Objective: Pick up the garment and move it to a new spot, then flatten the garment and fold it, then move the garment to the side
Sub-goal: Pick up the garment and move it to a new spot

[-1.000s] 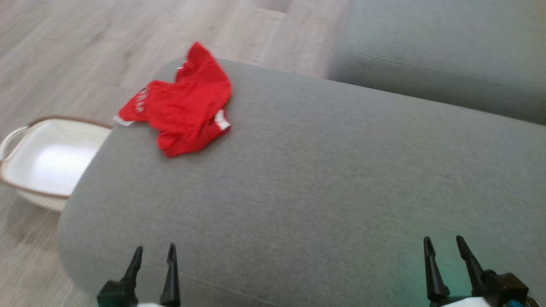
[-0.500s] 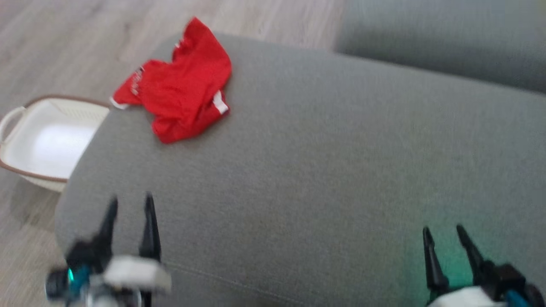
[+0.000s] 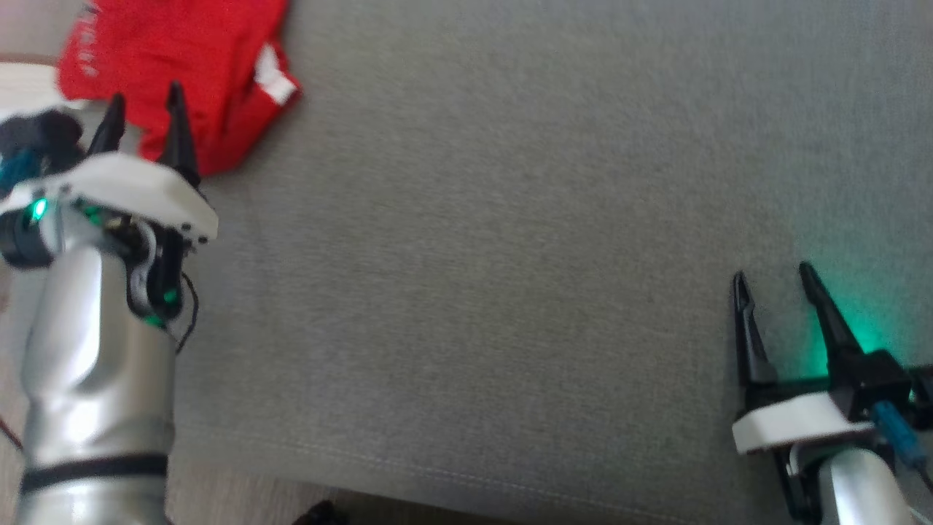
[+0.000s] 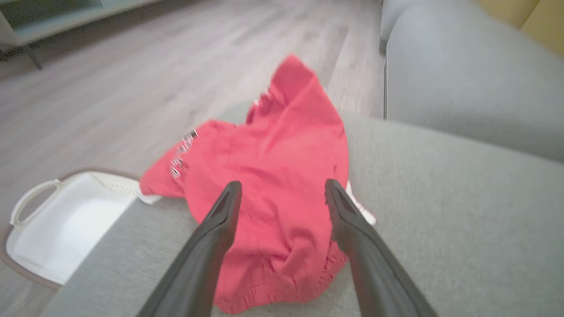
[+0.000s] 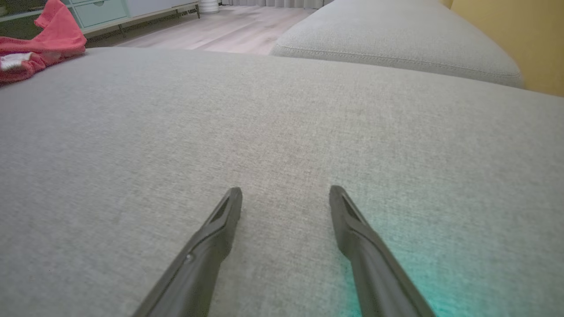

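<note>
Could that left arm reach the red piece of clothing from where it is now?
Probably yes. The left gripper is open, its fingers aimed at the red garment and close to its near edge. Nothing stands between them on the grey cushion.

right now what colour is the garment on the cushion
Red, with small white trim and white lettering; the garment shows best in the left wrist view.

Soft, even daylight — head and left wrist views blurred by motion.

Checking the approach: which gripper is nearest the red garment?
The left gripper, fingers open at the crumpled red garment; the right gripper is far off over the grey fabric cushion.
</note>
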`<state>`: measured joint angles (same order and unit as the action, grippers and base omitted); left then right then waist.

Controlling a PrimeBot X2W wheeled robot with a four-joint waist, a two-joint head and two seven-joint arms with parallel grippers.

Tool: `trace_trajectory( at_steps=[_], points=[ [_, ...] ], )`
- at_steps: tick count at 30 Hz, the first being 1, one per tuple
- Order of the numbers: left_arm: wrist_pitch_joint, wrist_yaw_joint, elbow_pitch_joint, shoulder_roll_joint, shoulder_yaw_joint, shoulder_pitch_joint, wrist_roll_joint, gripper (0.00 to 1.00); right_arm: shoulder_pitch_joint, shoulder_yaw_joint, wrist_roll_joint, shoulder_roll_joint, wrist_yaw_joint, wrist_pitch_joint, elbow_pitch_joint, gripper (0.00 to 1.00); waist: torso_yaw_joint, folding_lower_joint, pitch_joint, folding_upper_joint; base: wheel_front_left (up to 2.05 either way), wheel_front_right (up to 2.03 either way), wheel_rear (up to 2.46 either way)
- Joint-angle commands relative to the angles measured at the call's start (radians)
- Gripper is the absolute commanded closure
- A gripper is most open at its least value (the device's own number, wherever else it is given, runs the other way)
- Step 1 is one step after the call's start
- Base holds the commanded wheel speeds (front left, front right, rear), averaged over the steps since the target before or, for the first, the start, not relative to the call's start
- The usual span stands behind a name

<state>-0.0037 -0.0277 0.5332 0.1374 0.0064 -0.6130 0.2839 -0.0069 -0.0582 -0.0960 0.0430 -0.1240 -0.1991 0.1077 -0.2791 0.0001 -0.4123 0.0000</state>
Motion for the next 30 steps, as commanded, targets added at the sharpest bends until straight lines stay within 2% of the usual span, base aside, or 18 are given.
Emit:
trace_trajectory(
  at_steps=[1, 4, 8, 9, 10, 11, 16, 21, 25, 30],
  points=[
    [0.025, -0.005, 0.026, 0.060, 0.022, -0.047, -0.009, 0.00, -0.021, 0.025, -0.010, 0.007, -0.007, 0.005, -0.042, 0.00, 0.054, -0.0001, -0.066, 0.0000, 0.00, 0.00, 0.00],
    [0.071, -0.002, 0.154, 0.067, 0.025, -0.128, 0.005, 0.00, -0.026, 0.022, -0.014, 0.007, -0.007, 0.014, -0.061, 0.00, 0.070, -0.0001, -0.080, 0.0000, 0.00, 0.00, 0.00],
    [0.093, -0.009, 0.259, 0.065, 0.012, -0.184, 0.005, 0.00, -0.024, 0.015, -0.011, 0.007, -0.007, 0.021, -0.075, 0.00, 0.080, -0.0001, -0.083, 0.0000, 0.00, 0.00, 0.00],
    [0.096, -0.011, 0.291, 0.067, 0.006, -0.197, 0.002, 0.27, -0.023, 0.014, -0.010, 0.007, -0.007, 0.023, -0.077, 0.00, 0.082, -0.0001, -0.081, 0.0000, 0.00, 0.00, 0.00],
    [0.097, -0.016, 0.321, 0.067, 0.002, -0.208, 0.003, 0.79, -0.022, 0.013, -0.008, 0.007, -0.007, 0.024, -0.078, 0.00, 0.085, -0.0001, -0.078, 0.0000, 0.00, 0.00, 0.00],
    [0.093, -0.020, 0.345, 0.069, -0.003, -0.217, 0.001, 1.00, -0.020, 0.012, -0.006, 0.007, -0.007, 0.024, -0.077, 0.00, 0.088, -0.0001, -0.072, 0.0000, 0.00, 0.00, 0.00],
    [0.043, -0.039, 0.385, 0.073, 0.014, -0.253, 0.031, 1.00, -0.014, 0.010, 0.021, 0.007, -0.007, 0.017, -0.061, 0.00, 0.095, -0.0001, -0.022, 0.0000, 0.00, 0.00, 0.00],
    [0.024, -0.078, 0.297, 0.056, -0.005, -0.260, 0.060, 1.00, 0.000, 0.019, 0.062, 0.007, -0.007, -0.001, -0.018, 0.00, 0.093, -0.0001, 0.055, 0.0000, 0.00, 0.00, 0.00],
    [0.076, -0.098, 0.124, 0.025, -0.049, -0.227, 0.114, 1.00, 0.006, 0.036, 0.101, 0.007, -0.007, -0.018, 0.021, 0.00, 0.101, -0.0001, 0.122, 0.0000, 0.00, 0.00, 0.00],
    [0.234, -0.102, -0.211, -0.001, -0.123, -0.129, 0.236, 1.00, 0.004, 0.060, 0.148, 0.007, -0.007, -0.039, 0.070, 0.00, 0.135, -0.0001, 0.191, 0.0000, 0.00, 0.00, 0.00]
  ],
)
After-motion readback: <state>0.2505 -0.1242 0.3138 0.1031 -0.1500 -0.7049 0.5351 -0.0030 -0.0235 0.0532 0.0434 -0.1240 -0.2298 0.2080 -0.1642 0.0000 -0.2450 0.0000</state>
